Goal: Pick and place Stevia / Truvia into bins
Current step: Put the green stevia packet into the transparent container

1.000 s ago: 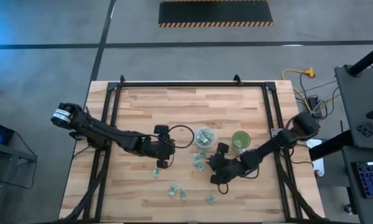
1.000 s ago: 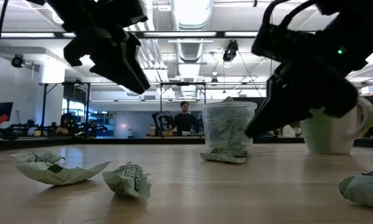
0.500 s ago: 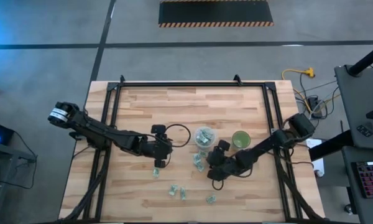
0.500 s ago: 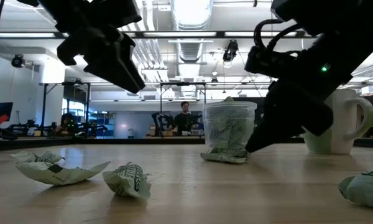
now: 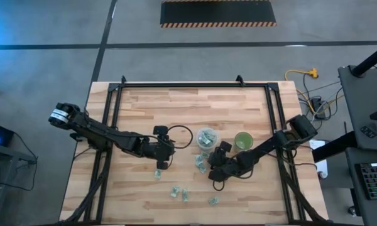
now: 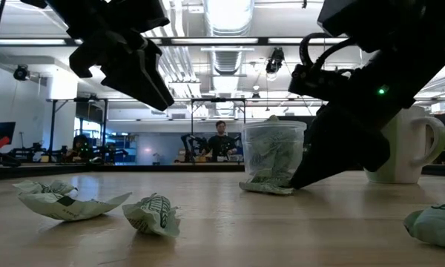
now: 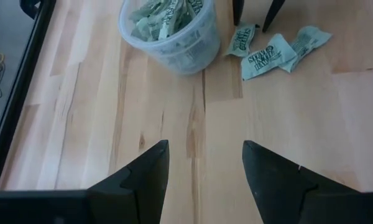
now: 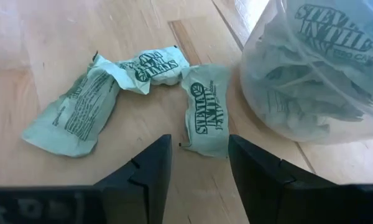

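Since a second ago our right gripper [image 8: 198, 163] has opened, empty, over a sachet [image 8: 208, 109]; clear cup [image 5: 207, 138] part-filled, several sachets remain.

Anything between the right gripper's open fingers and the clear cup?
Yes. In the right wrist view a green Stevia packet lies just ahead of the right gripper, beside the clear cup, with two more packets alongside.
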Robot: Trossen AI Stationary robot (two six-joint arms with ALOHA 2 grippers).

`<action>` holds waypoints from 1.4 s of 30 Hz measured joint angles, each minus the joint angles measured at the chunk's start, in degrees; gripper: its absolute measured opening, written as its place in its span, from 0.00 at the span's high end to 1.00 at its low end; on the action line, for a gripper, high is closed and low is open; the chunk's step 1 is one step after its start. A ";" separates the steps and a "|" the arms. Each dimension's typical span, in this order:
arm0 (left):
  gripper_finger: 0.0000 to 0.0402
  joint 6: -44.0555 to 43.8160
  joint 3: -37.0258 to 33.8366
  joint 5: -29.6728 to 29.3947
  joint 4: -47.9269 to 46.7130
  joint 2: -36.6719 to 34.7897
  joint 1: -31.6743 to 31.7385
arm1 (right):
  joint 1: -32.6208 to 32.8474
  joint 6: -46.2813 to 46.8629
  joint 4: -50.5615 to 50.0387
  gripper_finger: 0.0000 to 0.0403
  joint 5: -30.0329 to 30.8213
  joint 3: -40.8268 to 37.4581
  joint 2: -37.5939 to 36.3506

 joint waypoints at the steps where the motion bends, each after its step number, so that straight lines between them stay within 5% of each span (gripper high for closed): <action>1: 0.53 0.01 0.00 0.00 -0.12 0.00 0.00 | -0.10 -0.08 0.00 0.63 -0.01 0.01 0.01; 9: 0.53 0.02 0.00 0.00 -0.11 0.04 0.00 | -0.57 -0.52 0.17 0.70 -1.13 0.01 0.00; 19: 0.53 0.04 -0.02 0.00 -0.11 0.04 0.00 | -0.80 -1.80 -0.01 0.96 -1.75 -0.04 0.00; 35: 0.53 0.07 -0.04 0.00 -0.11 0.07 0.00 | 1.11 -9.71 -1.53 0.98 -7.80 2.48 -9.24; 42: 0.53 0.06 -0.09 0.00 -0.07 0.07 0.00 | 0.71 -17.11 -8.18 0.98 -1.35 5.26 -16.48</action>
